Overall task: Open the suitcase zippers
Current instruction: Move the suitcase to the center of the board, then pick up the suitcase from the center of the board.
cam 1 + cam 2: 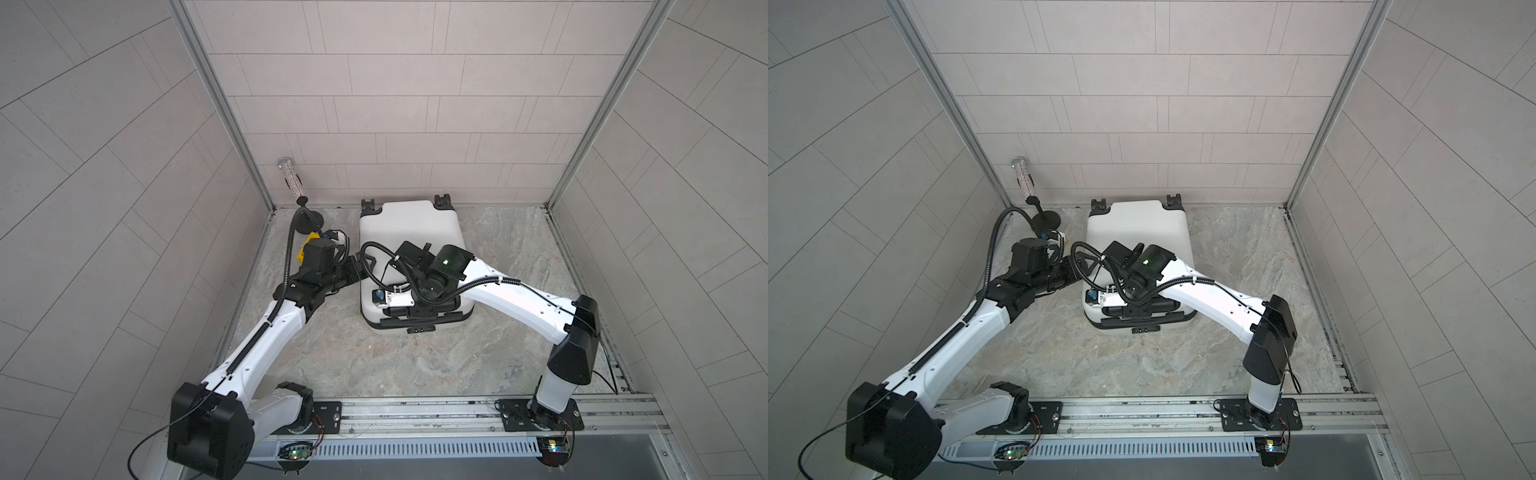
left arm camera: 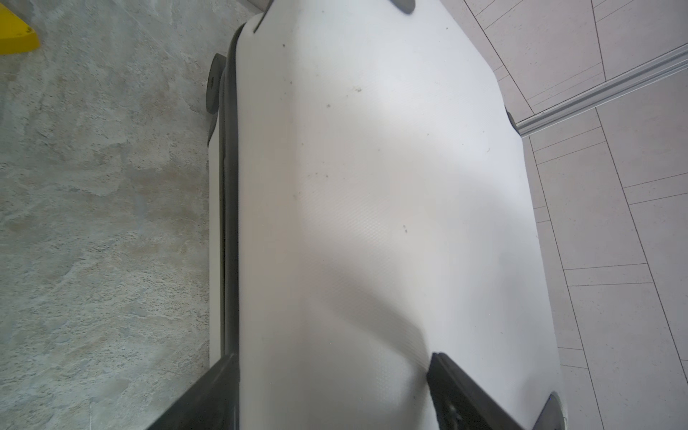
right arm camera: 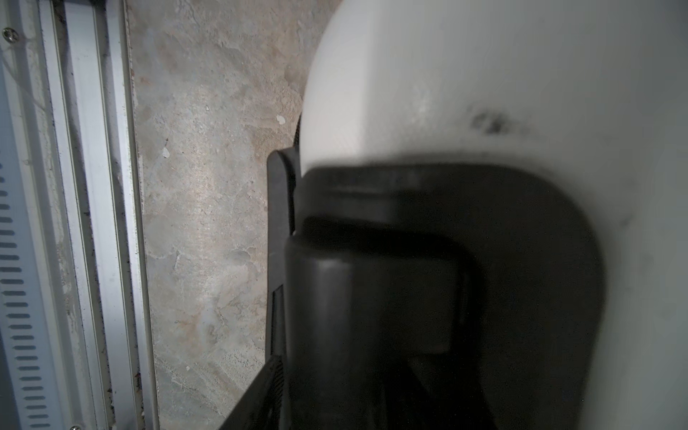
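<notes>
The white suitcase (image 1: 409, 228) (image 1: 1138, 226) lies flat on the stone floor, black wheels (image 1: 370, 206) at the back wall and black handle panel (image 1: 444, 318) at the near end. Its black zipper band (image 2: 231, 223) runs along the rim; no pulls show. My left gripper (image 1: 359, 266) (image 2: 335, 409) is open at the case's left edge, one of its fingers (image 2: 208, 394) by the rim, the other on the shell (image 2: 372, 186). My right gripper (image 1: 411, 309) points down at the near end and is shut on the black carry handle (image 3: 372, 298); one of its fingers (image 3: 260, 391) lies against the handle's side.
A glittery tube on a black stand (image 1: 291, 178) sits in the back left corner. A yellow object (image 1: 307, 245) (image 2: 15, 33) lies by my left wrist. Tiled walls close in on three sides. A metal rail (image 1: 415, 409) (image 3: 96, 186) runs along the front.
</notes>
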`<state>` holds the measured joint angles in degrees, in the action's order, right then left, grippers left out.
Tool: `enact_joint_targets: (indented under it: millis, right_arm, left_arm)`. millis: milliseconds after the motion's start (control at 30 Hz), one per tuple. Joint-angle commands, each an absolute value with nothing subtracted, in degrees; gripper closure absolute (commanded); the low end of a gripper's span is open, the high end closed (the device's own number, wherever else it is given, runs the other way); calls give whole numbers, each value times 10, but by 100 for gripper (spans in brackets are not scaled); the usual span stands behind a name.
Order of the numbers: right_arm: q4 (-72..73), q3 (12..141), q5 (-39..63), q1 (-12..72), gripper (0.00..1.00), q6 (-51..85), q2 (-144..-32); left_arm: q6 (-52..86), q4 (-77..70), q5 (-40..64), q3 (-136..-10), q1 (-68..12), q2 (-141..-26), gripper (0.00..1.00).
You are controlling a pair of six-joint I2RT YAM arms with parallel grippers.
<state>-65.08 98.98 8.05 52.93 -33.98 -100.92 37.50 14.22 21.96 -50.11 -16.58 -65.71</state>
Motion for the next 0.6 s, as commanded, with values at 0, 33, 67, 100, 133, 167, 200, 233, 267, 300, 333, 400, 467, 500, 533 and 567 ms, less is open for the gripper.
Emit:
enact_joint_targets:
  millis: [0,33,67,100,133,167,200,233,267,300,333,400,467,500,533,567]
  right_arm:
    - [-656,982,36,529,56,-319,-1024]
    - [-658,983,33,529,62,-322,-1028]
    - [-663,988,33,529,69,-325,-1035]
    - [-670,996,32,529,77,-330,-1041]
    - [-677,1004,32,529,83,-334,-1042]
    - [-683,1011,32,528,88,-341,-1041]
    - [-686,1017,34,528,92,-348,-1034]
    - [-685,1019,38,526,95,-363,-1025]
    - [-684,1020,47,522,99,-381,-1010]
    - [-686,1022,63,514,100,-399,-994]
    - [-689,1024,80,504,100,-414,-978]
    - [-692,1033,125,472,100,-448,-946]
    - [-700,1041,161,445,100,-481,-925]
    - [-704,1046,165,434,100,-497,-917]
    - [-705,1049,160,426,100,-505,-914]
    - [-711,1057,154,417,100,-515,-915]
  left_arm:
    - [364,165,207,-496,-169,-652,16]
    - [362,168,205,-498,-170,-652,16]
    - [357,172,202,-500,-170,-652,16]
    - [351,177,199,-503,-170,-651,16]
    - [344,181,198,-506,-170,-650,16]
    - [334,184,197,-508,-170,-647,17]
    - [322,185,197,-510,-169,-642,17]
    - [309,184,198,-511,-170,-637,17]
    - [291,182,201,-511,-169,-630,17]
    - [268,180,208,-509,-169,-622,19]
    - [244,180,216,-507,-170,-611,22]
    - [203,178,230,-492,-170,-580,25]
    - [174,149,244,-457,-170,-541,29]
    - [161,125,256,-431,-171,-518,32]
    - [154,98,263,-408,-171,-497,32]
    - [153,60,273,-379,-172,-474,33]
